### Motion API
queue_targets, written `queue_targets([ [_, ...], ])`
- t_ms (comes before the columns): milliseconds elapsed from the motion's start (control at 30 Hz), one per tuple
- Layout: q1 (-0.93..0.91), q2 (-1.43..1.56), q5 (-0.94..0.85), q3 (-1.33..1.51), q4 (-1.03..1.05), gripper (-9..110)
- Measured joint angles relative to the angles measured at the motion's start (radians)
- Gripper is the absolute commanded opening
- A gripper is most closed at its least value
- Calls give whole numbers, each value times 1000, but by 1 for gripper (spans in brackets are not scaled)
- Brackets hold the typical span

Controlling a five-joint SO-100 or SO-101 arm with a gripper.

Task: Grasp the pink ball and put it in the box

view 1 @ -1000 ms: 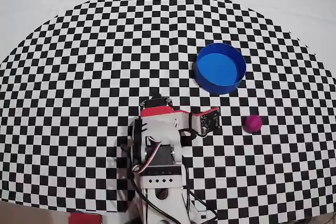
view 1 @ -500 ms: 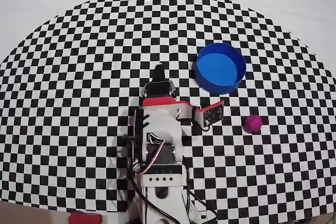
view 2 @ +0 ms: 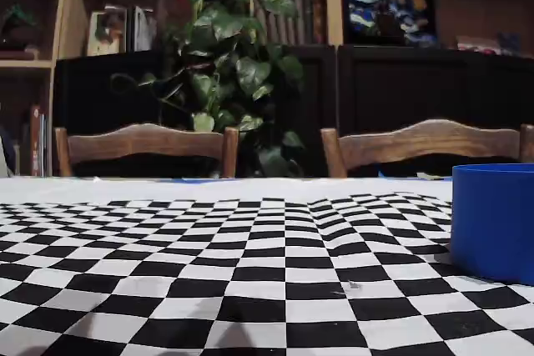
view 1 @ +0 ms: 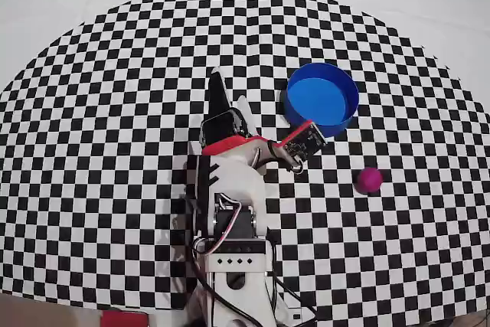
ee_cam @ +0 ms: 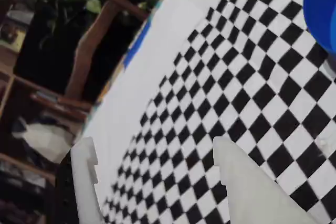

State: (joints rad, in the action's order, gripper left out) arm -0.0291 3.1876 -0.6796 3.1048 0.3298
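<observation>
The pink ball (view 1: 369, 179) lies on the checkered cloth at the right of the overhead view, well away from the arm. The box (view 1: 322, 99), a round blue container, stands empty further back, up and left of the ball. Its wall also shows at the top right edge of the wrist view (ee_cam: 323, 3) and at the right of the fixed view (view 2: 494, 223). My gripper (view 1: 228, 89) points toward the far side, left of the box. In the wrist view the gripper (ee_cam: 153, 144) is open, its two white fingers wide apart over bare cloth. The wrist and fixed views do not show the ball.
The arm's base (view 1: 230, 262) sits at the near edge of the checkered cloth (view 1: 115, 135). The wrist camera board (view 1: 305, 142) juts out just below the box. Chairs (view 2: 146, 143), a plant and shelves stand beyond the table's far edge.
The gripper has unfolded and reached farther from the base toward the far side. The camera board has swung up closer to the box. Ball and box have not moved.
</observation>
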Motion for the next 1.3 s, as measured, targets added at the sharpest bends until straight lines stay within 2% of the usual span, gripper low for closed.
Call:
queue_targets([
  [300, 0, 0, -502, 0, -11, 25],
  [633, -23, 0, -830, 0, -72, 25],
  [967, -46, -18, -917, 0, -114, 25],
  [1300, -66, -18, -919, 0, -126, 25],
])
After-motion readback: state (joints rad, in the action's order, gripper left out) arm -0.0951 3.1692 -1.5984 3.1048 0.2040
